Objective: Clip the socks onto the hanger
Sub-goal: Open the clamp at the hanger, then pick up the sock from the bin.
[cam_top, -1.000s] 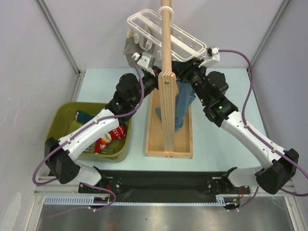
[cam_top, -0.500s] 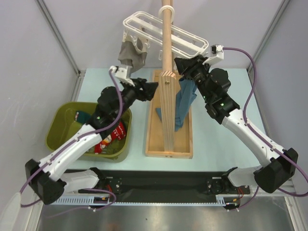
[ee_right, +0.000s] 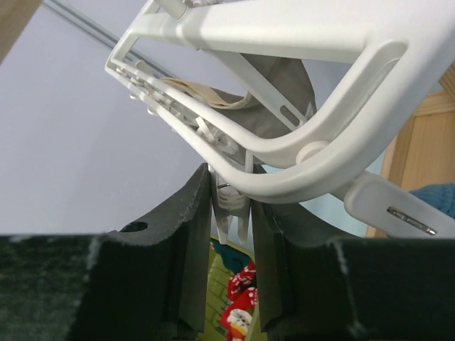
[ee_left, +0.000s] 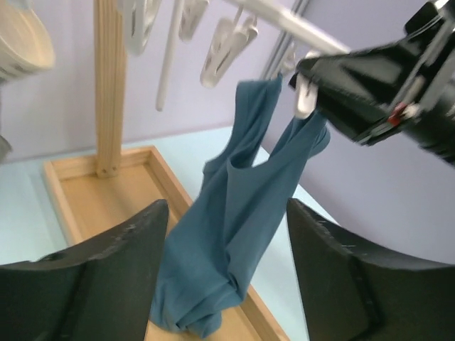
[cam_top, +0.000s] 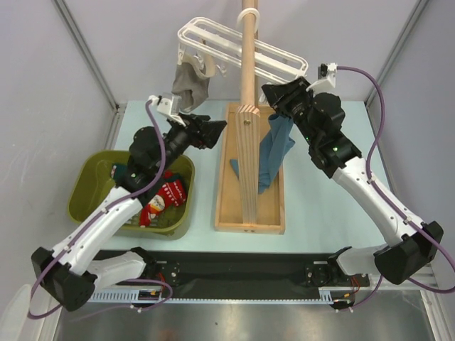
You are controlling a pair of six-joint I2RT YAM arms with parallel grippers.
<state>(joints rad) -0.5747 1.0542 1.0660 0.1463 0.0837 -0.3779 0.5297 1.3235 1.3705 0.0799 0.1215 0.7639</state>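
**Top external view.** The hanger [cam_top: 281, 64], a white slatted rack, is hanging by its hook from the pole of the wooden stand [cam_top: 247, 163], whose tray base is resting on the table [cam_top: 320, 206]. A grey-beige sock [cam_top: 190, 85] is dangling under the rack's left end, and a blue garment [cam_top: 274, 153] is hanging beneath its right half, beside the pole. The socks are lying in a green bin [cam_top: 85, 192] at the left, well apart from the hanger: the red socks [cam_top: 169, 193] with white print against the bin's right wall, and a teal sock [cam_top: 122, 172] further left. The print is too small to read. The left gripper [cam_top: 219, 131] is hovering between the bin and the pole, below the grey-beige sock. The right gripper [cam_top: 270, 94] is reaching up to the underside of the rack.

**Left wrist view.** The left fingers [ee_left: 106, 284] are standing wide apart with nothing between them. Beyond them the blue garment is hanging from white clip pegs [ee_left: 227, 50], its lower end bunching in the tray. The right gripper's dark tip is sitting just beside one of those pegs.

**Right wrist view.** The right fingers [ee_right: 170, 263] are standing narrow, pressing on either side of one clip peg [ee_right: 229, 206] under the rack's rim. The red socks are showing far below, between the fingers.
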